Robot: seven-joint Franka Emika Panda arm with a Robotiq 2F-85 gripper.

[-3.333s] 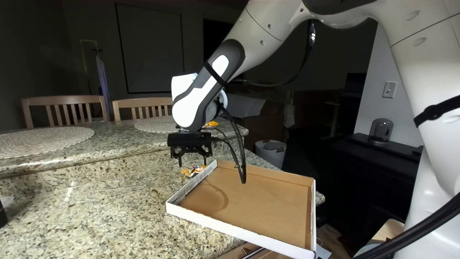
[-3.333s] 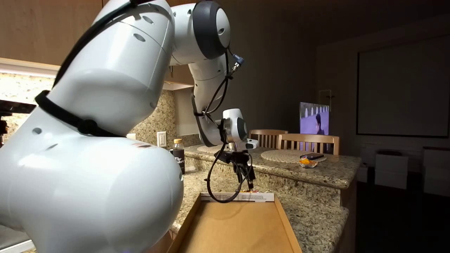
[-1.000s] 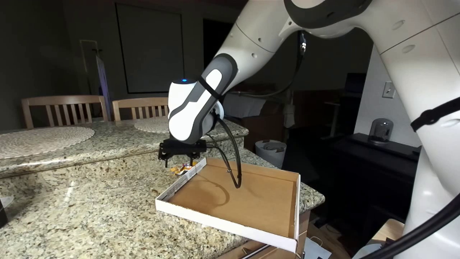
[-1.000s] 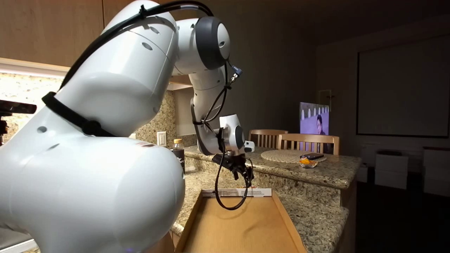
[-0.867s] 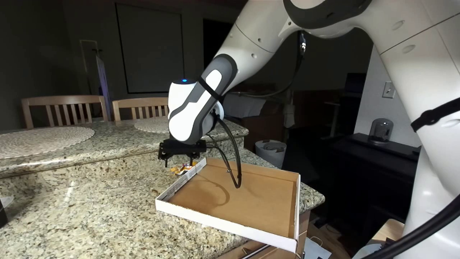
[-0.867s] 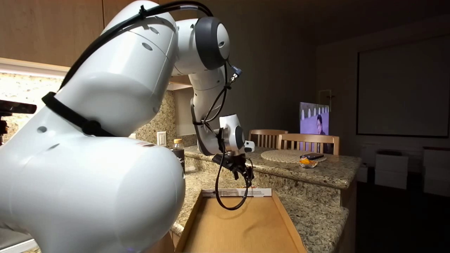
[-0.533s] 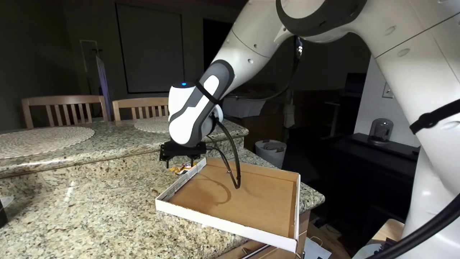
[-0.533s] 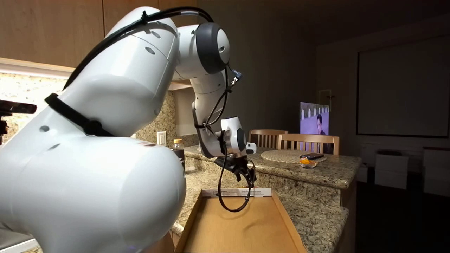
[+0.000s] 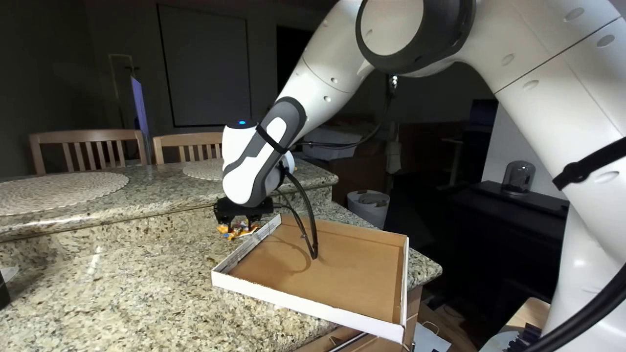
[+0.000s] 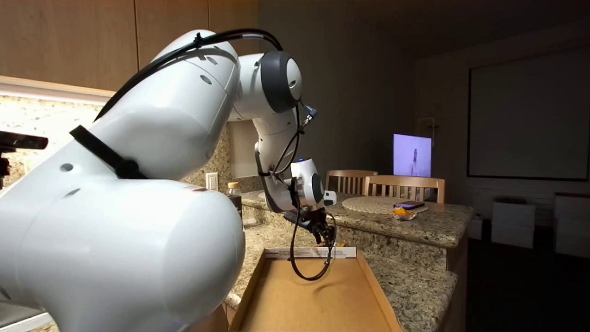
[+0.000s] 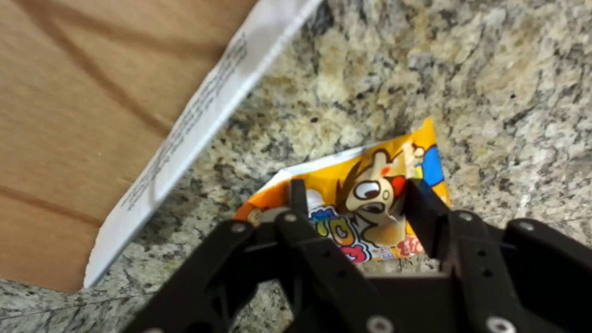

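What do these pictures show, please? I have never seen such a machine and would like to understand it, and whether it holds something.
The machine is a white jointed robot arm; at its end is a black two-fingered gripper, which serves as its hand. Two pictures come from cameras standing outside the robot; the close one comes from a camera on its wrist.

A shallow cardboard box, with brown floor and white outer sides, lies on the speckled beige granite counter. Beside the box lies a small orange-yellow packet with a cartoon face. The gripper's black fingers stand apart, with part of the packet showing between them. I see no firm grip, and cannot tell whether they touch it.
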